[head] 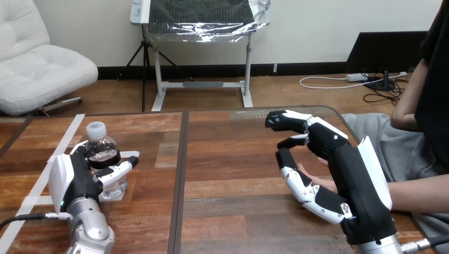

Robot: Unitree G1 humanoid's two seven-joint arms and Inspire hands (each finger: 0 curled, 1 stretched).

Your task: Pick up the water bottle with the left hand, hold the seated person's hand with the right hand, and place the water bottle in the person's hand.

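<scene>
Bottle point(99, 145) stood upright near table's point(233, 159) left edge, gripped by left hand point(77, 177), fingers curled round it; right hand point(355, 174) seen over person's hand point(324, 183) near right edge; its grip cannot be told.

On the table point(227, 159), water bottle point(100, 149) left — person's hand point(324, 184) right.

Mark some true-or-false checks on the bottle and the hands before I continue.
1. The bottle is upright. True.
2. The left hand's fingers curl round the bottle. True.
3. The right hand is close by the person's hand. True.
4. The bottle lies in the person's hand. False: it is at the left of the table, apart from the person's hand at the right.
5. The bottle is uncapped. False: its cap is on.
</scene>
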